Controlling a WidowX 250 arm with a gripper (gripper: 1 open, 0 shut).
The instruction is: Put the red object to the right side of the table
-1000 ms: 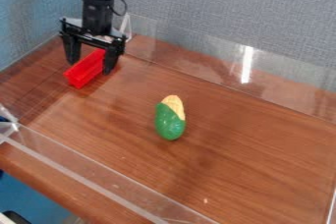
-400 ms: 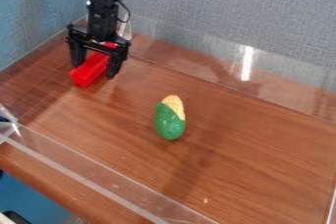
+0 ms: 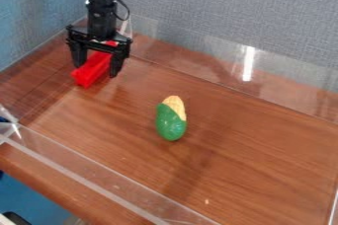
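The red object [image 3: 90, 70] is a bright red elongated block lying on the table [image 3: 251, 160] at the far left, near the back wall. My gripper [image 3: 98, 57] hangs straight down over it, black fingers spread open on either side of the block's far end. Its left finger [image 3: 74, 51] and right finger [image 3: 123, 61] straddle the block without visibly closing on it. The block's far end is partly hidden behind the fingers.
A green-and-yellow corn toy [image 3: 172, 118] lies near the table's middle. Low clear acrylic walls [image 3: 119, 194] border the tabletop, and a blue-grey fabric wall stands behind. Bare wood stretches across the right half.
The gripper has shifted slightly right and lowered a little over the red block since the earliest frame; between the last two frames nothing visibly moved.
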